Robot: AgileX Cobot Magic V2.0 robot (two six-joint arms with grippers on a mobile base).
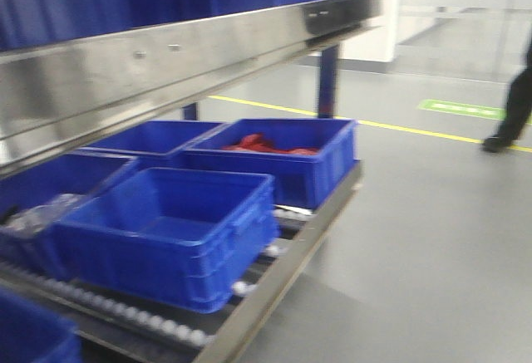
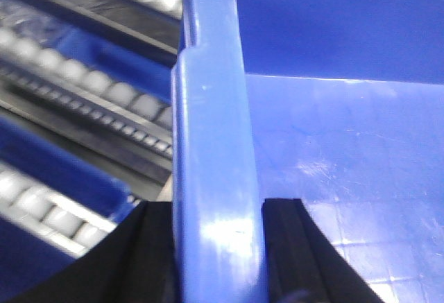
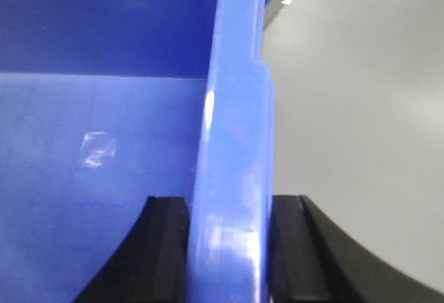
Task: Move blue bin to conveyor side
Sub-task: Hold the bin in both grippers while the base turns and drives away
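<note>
The blue bin (image 2: 211,150) fills both wrist views, seen close up along its thick glossy rim. My left gripper (image 2: 218,209) is shut on that rim, one black finger (image 2: 149,247) outside the wall and one inside. My right gripper (image 3: 229,206) is shut on the bin's opposite rim (image 3: 232,143) the same way, with a finger (image 3: 166,247) inside the bin. White rollers show below the left side and grey floor below the right side. A blue corner (image 1: 29,334) sits at the front view's bottom left; I cannot tell whether it is this bin. The conveyor is in view.
A shiny stainless-steel rail (image 1: 166,72) crosses the upper left. Below it a roller rack (image 1: 150,317) carries an empty blue tote (image 1: 166,234) and one holding red things (image 1: 274,155). Grey floor (image 1: 416,238) with a yellow line (image 1: 399,128) lies right; a person (image 1: 515,105) stands far right.
</note>
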